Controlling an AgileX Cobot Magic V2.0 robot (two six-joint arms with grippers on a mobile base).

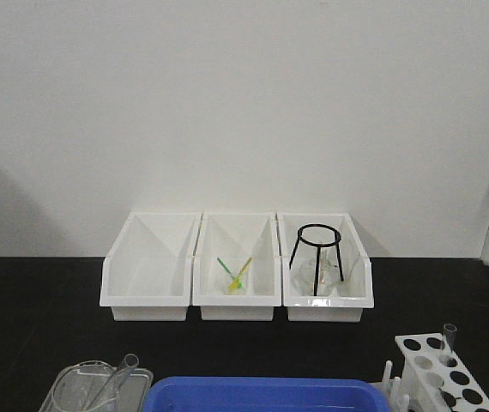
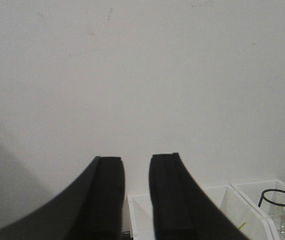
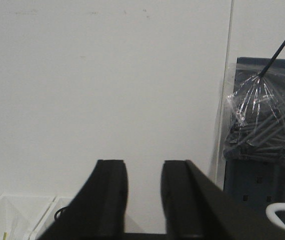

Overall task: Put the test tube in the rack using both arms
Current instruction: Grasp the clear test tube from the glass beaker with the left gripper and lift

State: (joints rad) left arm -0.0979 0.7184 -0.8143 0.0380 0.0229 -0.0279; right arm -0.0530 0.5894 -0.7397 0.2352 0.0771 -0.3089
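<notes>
Blue tray [image 1: 257, 386] at front edge; test tube [image 1: 117, 375] lies slanted in clear dish [image 1: 63, 388] near front-left corner, rack [image 1: 442, 373] near front-right, which likely explains the two-arm handover; left gripper [image 2: 135, 161] and right gripper [image 3: 143, 164] both gape empty, aimed at wall [image 2: 142, 75].

I count three white storage bins [image 1: 146, 287], two test tubes [image 1: 449, 333] [image 1: 123, 371], one rack [image 1: 425, 354], one blue tray [image 1: 262, 396], one black wire tripod [image 1: 317, 270], and two end effectors of mine [image 2: 136, 161] [image 3: 143, 165].
</notes>
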